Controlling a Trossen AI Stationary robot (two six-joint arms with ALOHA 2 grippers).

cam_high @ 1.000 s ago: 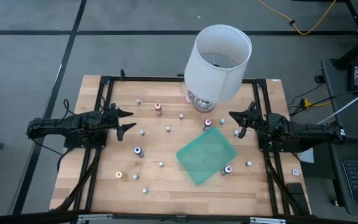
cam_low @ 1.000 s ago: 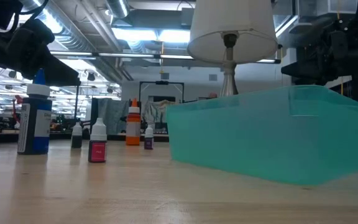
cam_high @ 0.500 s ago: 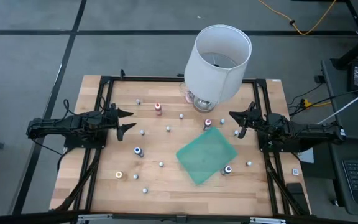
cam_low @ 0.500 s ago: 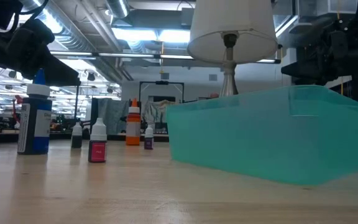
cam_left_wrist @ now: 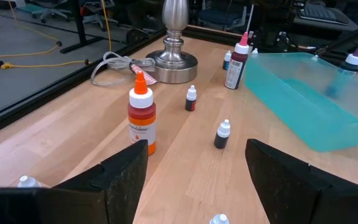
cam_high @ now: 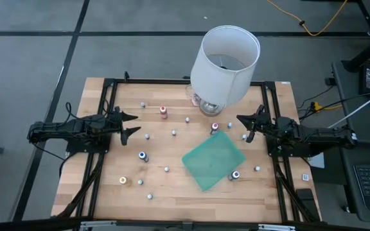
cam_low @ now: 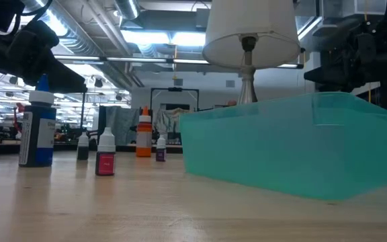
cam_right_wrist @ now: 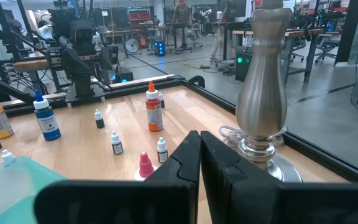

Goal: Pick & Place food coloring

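Observation:
The food coloring bottles stand upright on their bases, scattered over the wooden table: a red-topped one, a blue one, a yellow one, a pink-topped one and several tiny white-capped ones. My left gripper hovers open at the table's left side, its fingers spread wide in the left wrist view, facing an orange-capped bottle. My right gripper waits shut at the right side, near the lamp base. Neither touches a bottle.
A green translucent tray lies right of centre, with a purple-capped bottle at its near right corner. A big white lamp stands at the far edge; its metal stem is close to my right gripper. Black rails frame the table.

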